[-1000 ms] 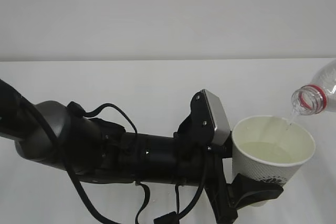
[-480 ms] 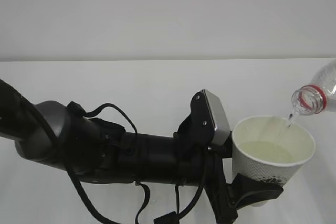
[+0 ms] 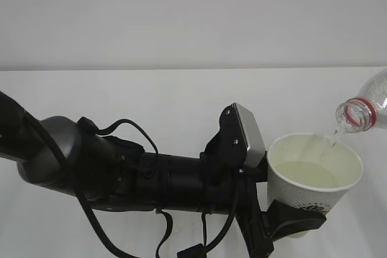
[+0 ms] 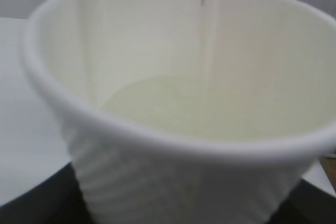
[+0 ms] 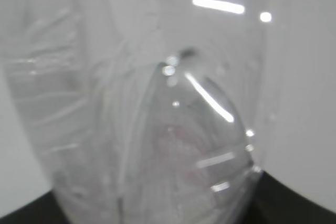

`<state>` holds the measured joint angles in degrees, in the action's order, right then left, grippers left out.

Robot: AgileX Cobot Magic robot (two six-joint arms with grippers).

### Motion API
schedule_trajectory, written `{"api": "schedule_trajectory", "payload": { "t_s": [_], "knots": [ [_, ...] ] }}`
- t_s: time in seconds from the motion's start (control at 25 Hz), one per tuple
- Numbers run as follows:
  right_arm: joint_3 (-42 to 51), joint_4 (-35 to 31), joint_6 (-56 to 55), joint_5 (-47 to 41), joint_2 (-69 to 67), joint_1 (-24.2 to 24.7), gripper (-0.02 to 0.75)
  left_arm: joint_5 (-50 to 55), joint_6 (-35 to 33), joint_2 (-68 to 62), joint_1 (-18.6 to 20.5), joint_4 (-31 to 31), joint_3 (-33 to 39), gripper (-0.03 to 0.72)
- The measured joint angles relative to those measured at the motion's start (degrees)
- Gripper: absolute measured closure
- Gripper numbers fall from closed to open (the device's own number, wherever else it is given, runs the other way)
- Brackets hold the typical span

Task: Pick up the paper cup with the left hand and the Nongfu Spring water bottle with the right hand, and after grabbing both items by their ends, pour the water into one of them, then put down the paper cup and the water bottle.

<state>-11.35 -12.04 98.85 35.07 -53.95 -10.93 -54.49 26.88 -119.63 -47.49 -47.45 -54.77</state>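
The left hand [image 3: 290,225] gripped the paper cup [image 3: 314,176] near its base, above the table [image 3: 151,101]; the right hand (unseen) held the tilted Nongfu Spring water bottle [image 3: 366,110], water [image 3: 305,173] streaming into the cup

Plain white table [image 3: 151,98] against a pale wall [image 3: 181,16], no object visibly resting on it

Tilted bottle [image 3: 367,108] above held cup [image 3: 314,176]
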Motion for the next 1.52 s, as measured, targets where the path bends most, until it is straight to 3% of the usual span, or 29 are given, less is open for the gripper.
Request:
{"api": "schedule_trajectory", "payload": {
  "t_s": [1.52],
  "knots": [
    [0.0, 0.0, 0.6, 0.1, 0.0, 0.0, 0.36, 0.1, 0.0, -0.1, 0.0, 0.0, 0.0, 0.16]
  ]
}}
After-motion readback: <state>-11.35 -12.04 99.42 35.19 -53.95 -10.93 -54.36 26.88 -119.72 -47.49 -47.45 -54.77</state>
